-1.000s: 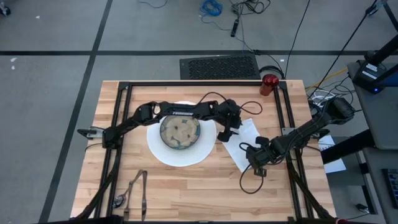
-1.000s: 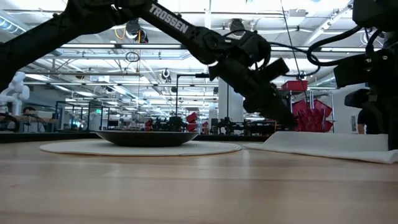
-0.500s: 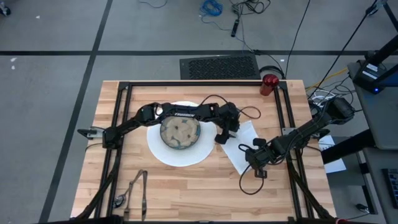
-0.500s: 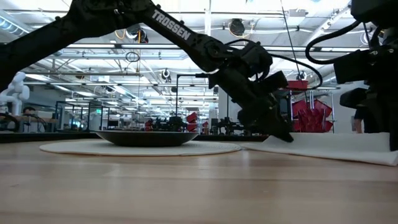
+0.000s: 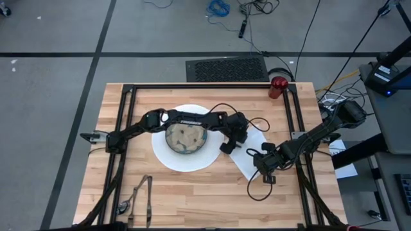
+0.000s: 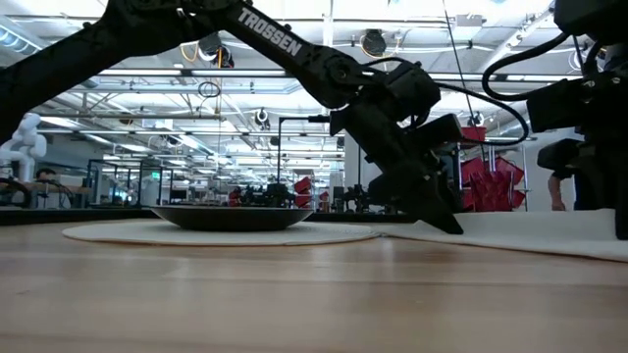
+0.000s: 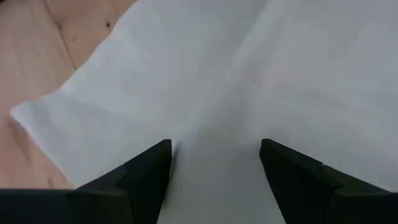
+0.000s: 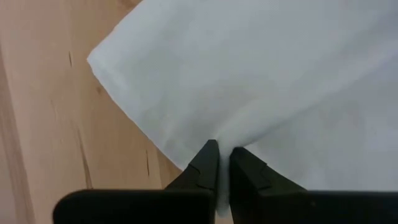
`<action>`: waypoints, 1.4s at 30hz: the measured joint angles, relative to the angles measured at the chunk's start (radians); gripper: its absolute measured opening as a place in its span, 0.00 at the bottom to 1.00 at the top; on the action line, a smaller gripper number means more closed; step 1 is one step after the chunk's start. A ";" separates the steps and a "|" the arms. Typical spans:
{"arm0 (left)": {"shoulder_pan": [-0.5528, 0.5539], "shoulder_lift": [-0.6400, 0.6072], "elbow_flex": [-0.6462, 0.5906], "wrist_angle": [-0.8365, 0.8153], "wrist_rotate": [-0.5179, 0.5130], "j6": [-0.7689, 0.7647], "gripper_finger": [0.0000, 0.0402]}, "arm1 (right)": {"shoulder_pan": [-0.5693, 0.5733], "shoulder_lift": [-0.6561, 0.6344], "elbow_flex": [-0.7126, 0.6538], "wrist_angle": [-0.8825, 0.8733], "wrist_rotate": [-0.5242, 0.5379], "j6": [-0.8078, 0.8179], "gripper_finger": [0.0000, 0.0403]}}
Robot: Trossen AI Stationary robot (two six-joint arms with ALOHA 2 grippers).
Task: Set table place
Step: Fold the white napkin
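Lowering since a second ago, my left tool (image 5: 227,147) now sits fingers apart on the napkin (image 5: 253,136), just right of the plate (image 5: 164,157) and bowl (image 5: 185,137). My right tool (image 8: 222,163) is clamped on the napkin's near corner, which is pinched up into a fold.

high: overhead, straight down, whole table (image 5: 192,186), floor around it
low: tabletop height, level across the table, room behind
left wrist: very close, down onto napkin (image 7: 249,74)
right wrist: very close, on the napkin's corner and bare wood
shared: napkin in all four; plate (image 5: 168,157) in high and low
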 joint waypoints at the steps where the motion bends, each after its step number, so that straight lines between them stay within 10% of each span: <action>1: -0.001 -0.001 0.000 0.008 -0.020 0.000 0.59 | 0.000 0.000 0.000 0.000 0.000 0.000 0.00; 42: 0.072 0.031 0.065 -0.078 0.008 -0.143 0.59 | 0.000 0.000 0.000 0.004 0.002 0.027 0.00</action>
